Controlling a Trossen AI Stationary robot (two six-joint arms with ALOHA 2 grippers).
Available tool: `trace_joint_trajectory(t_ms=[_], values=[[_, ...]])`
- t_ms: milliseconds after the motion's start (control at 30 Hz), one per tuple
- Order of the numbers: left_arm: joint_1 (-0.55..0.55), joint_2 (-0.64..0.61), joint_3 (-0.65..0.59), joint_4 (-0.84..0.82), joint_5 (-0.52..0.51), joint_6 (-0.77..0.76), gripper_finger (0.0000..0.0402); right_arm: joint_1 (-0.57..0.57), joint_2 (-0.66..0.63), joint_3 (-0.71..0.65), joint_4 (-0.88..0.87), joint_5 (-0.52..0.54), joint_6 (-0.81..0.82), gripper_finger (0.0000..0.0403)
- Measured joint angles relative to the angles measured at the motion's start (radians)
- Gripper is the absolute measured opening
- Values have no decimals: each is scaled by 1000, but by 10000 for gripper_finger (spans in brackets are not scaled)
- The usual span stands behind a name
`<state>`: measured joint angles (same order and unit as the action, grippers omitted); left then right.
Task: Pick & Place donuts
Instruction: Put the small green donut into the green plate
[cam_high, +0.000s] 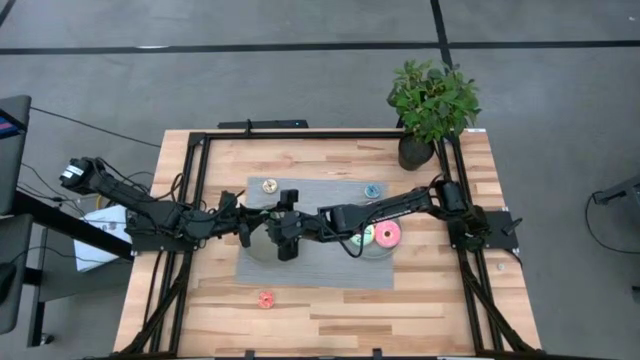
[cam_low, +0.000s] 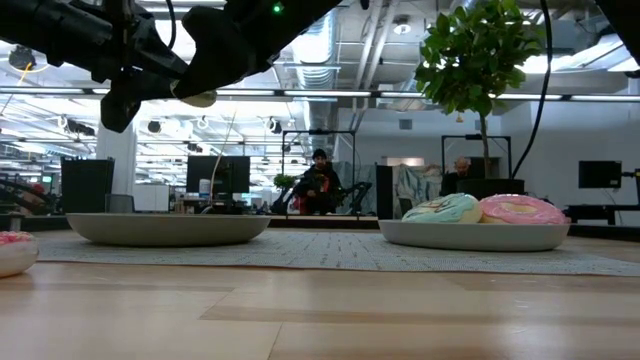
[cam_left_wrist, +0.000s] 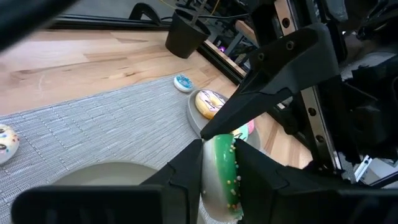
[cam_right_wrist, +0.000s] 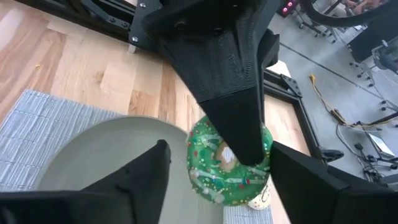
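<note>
Left gripper (cam_left_wrist: 217, 171) jaws pinch glossy sprinkled green donut (cam_left_wrist: 219, 177) edge-on; right gripper (cam_right_wrist: 217, 171) jaws opening around it. Ribbed grey mat (cam_high: 315, 200), slatted wooden desk (cam_high: 330, 305), office beyond.

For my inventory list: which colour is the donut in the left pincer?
Green with sprinkles, clearest in the right wrist view.

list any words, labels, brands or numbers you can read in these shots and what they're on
None: no text can be read in any view.
The green donut in the left gripper carries only sprinkles, no lettering.
The pink donut and mint-green donut on the grey plate are unmarked.
The monitors in the room behind the table are too small and blurred to read.
</note>
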<state>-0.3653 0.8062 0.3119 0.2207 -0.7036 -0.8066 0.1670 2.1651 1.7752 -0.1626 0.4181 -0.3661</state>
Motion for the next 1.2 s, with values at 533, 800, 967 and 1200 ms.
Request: trace_joint_trajectory(t_ms=[533,800,967,1200], values=[[0,14,0,-66,-10,-54,77,-12,0,2,-300,7,98,306],[1,140,0,-81,-17,-132,77,-12,0,2,-386,8,131,306],[1,237,-1,-68,-42,-175,77,-15,0,1,-418,9,157,306],[58,337,-1,-32,-6,-184,77,-20,0,1,-444,33,165,306]])
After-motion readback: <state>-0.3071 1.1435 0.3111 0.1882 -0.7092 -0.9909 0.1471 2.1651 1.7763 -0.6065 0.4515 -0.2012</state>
